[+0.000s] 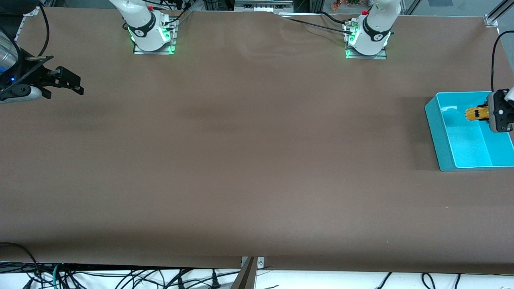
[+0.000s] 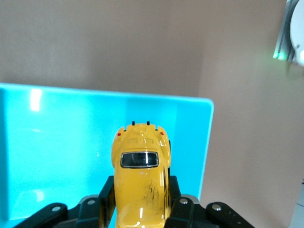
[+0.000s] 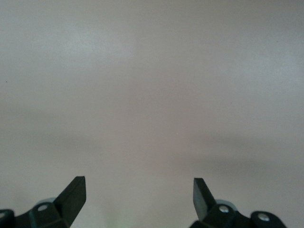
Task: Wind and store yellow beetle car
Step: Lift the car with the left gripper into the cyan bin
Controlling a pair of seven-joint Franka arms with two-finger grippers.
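The yellow beetle car hangs in the air over the inside of a turquoise bin at the left arm's end of the table. My left gripper is shut on the car, one black finger pressed to each side of its body, and the car's dark window shows toward the bin. My right gripper waits at the right arm's end of the table, above the bare table top, open with nothing between its fingers.
The bin holds nothing else that I can see. The brown table top spreads wide between the two arms. Both arm bases stand along the table's edge farthest from the front camera. Cables hang below the near edge.
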